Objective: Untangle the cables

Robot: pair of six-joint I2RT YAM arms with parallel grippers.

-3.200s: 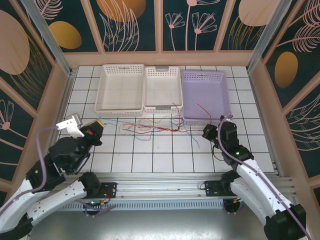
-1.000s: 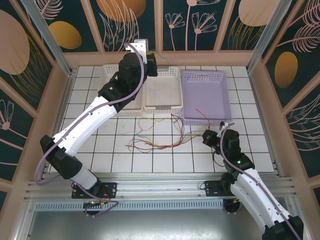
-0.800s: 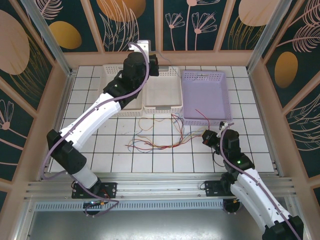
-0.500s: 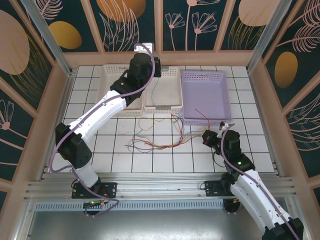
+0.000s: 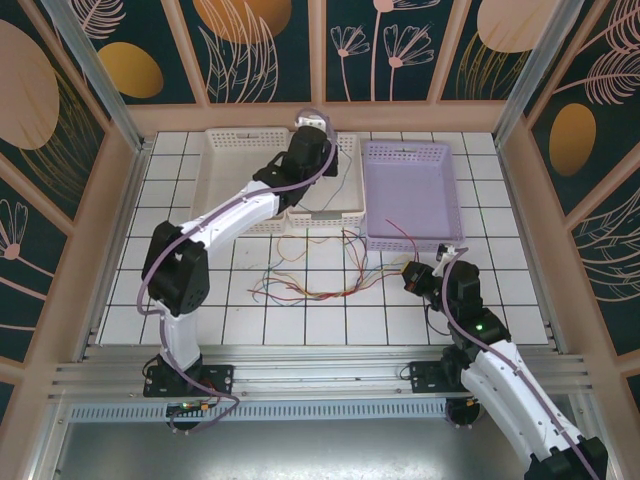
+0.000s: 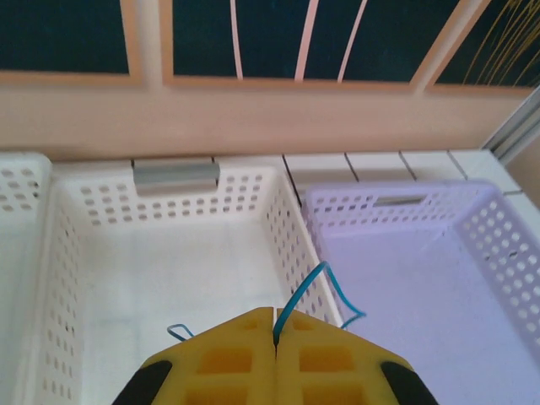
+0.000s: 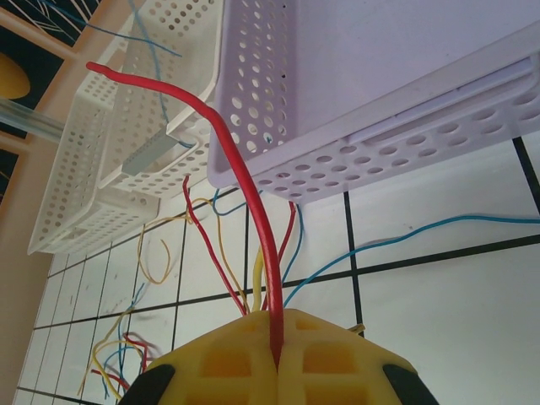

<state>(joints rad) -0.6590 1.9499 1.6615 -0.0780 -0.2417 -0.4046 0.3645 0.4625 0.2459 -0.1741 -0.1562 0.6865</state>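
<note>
A: Left jaws?
B: Clenched on a blue cable (image 6: 297, 298), above the white basket (image 6: 160, 211).
A: Right jaws?
B: Pinching a red cable (image 7: 255, 228) that rises toward 11 o'clock. Other cables (image 5: 305, 288) lie tangled on the counter (image 5: 300, 325) at their 9 o'clock, purple basket (image 7: 354, 160) at 12.

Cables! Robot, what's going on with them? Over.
Left gripper shut on blue cable, over middle white basket. Right gripper shut on red cable. Other cables tangled on tiles. Purple basket close by right gripper.
</note>
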